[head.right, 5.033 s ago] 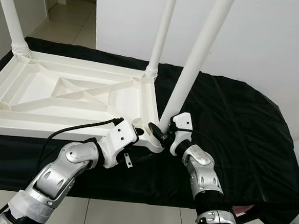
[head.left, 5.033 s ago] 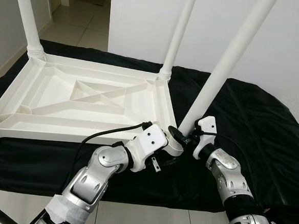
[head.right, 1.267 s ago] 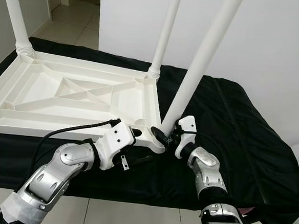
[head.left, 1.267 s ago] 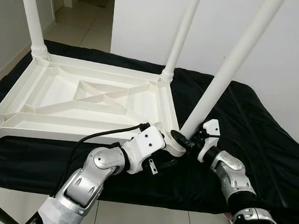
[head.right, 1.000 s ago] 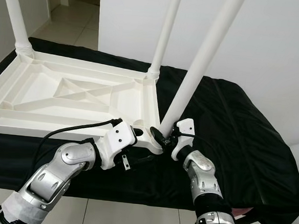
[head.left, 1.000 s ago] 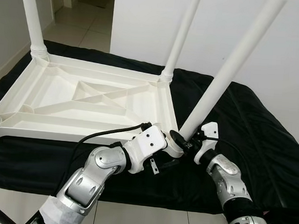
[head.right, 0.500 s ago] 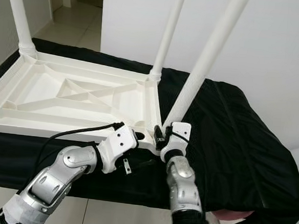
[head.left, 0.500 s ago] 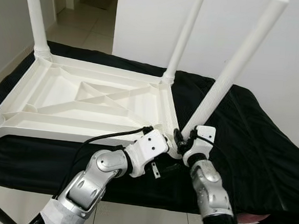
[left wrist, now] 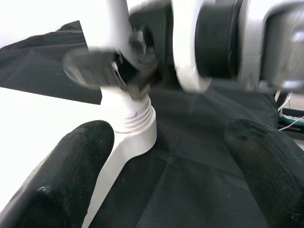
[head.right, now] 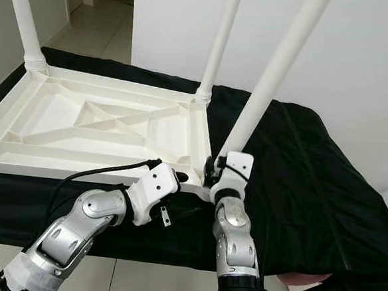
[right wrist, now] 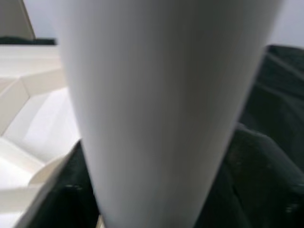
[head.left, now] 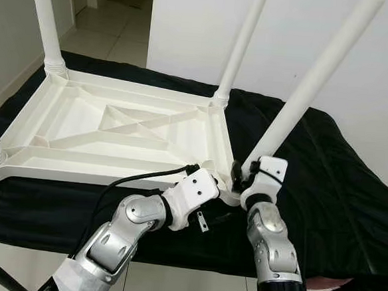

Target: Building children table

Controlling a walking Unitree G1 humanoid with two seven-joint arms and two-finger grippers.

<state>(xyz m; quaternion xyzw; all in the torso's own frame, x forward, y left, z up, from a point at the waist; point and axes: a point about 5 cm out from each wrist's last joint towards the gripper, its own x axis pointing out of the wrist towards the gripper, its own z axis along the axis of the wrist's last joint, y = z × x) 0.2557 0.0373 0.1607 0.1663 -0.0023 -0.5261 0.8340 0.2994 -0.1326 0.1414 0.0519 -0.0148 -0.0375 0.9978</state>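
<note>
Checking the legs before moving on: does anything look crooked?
Yes. The near right leg leans outward to the right from its corner socket, while the far legs stand straight. The right claw grips its base.

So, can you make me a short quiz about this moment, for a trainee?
1. True or false: the white table top lies upside down on the black cloth.
2. The right arm has its jaws shut on: A) the near right leg; B) the far left leg; C) the black cable.
3. Short answer: which table part sits between the open jaws of the left arm?
Key: 1 true; 2 A; 3 the corner socket.
</note>
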